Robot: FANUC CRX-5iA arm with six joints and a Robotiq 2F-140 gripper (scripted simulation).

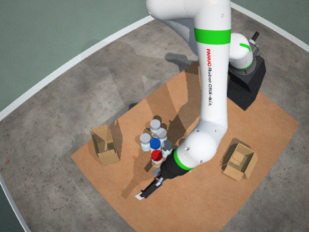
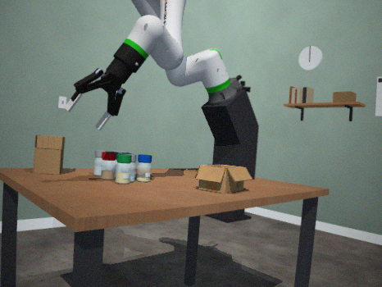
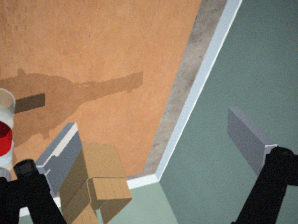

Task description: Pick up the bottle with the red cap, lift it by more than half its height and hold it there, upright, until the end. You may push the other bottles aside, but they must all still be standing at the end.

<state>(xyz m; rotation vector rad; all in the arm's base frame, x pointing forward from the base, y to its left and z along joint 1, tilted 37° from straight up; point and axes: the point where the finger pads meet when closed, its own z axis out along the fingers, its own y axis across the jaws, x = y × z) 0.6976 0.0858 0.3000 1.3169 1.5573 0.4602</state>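
Observation:
The red-capped bottle (image 1: 156, 158) stands upright on the wooden table at the near end of a tight cluster of bottles; it also shows in the exterior view (image 2: 108, 165) and at the left edge of the wrist view (image 3: 4, 137). My gripper (image 2: 88, 108) is open and empty, high above the table, tilted, above and to the left of the cluster in the exterior view. In the top view the gripper (image 1: 150, 189) is beside the red cap. Its two fingers frame the wrist view (image 3: 155, 145).
A blue-capped bottle (image 1: 155, 144), a green-capped bottle (image 2: 123, 168) and several grey-capped ones (image 1: 154, 126) stand close around the red one. A tall cardboard box (image 1: 105, 144) stands left of the cluster, an open box (image 1: 239, 161) to the right.

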